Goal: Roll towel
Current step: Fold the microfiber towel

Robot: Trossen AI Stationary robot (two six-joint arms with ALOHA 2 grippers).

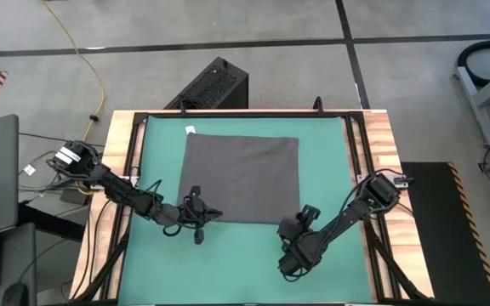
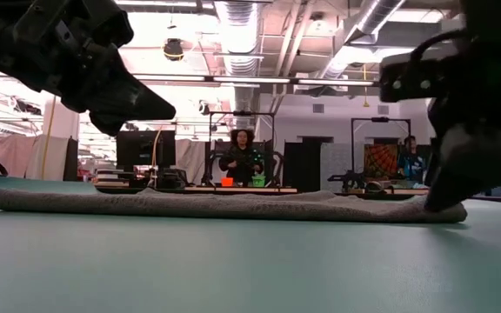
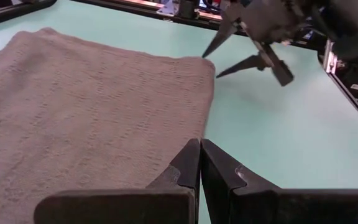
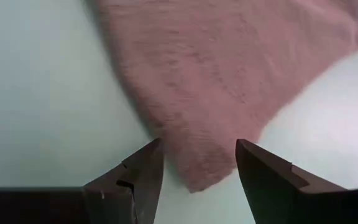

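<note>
The dark grey towel (image 1: 241,178) lies flat and spread on the green mat (image 1: 330,153), with its white tag (image 1: 190,130) at the far left corner. My left gripper (image 1: 199,214) is shut and hovers just above the towel's near left corner; in the low view (image 2: 142,104) it is clear of the cloth. My right gripper (image 1: 301,223) is open and low at the towel's near right corner (image 4: 194,177), which lies between its two fingertips (image 4: 197,155). My right gripper comes at the towel's near right corner (image 3: 205,62) slanting down from the near right, with one finger on each side of the corner. The towel lies flat on the mat. Whether a fingertip (image 3: 209,51) touches the cloth, I cannot tell.
A wooden frame with black rails (image 1: 360,144) borders the mat. A black box (image 1: 213,85) stands beyond the far edge. Bare mat lies on the near side of the towel (image 1: 236,263). People sit in the room behind (image 2: 243,156).
</note>
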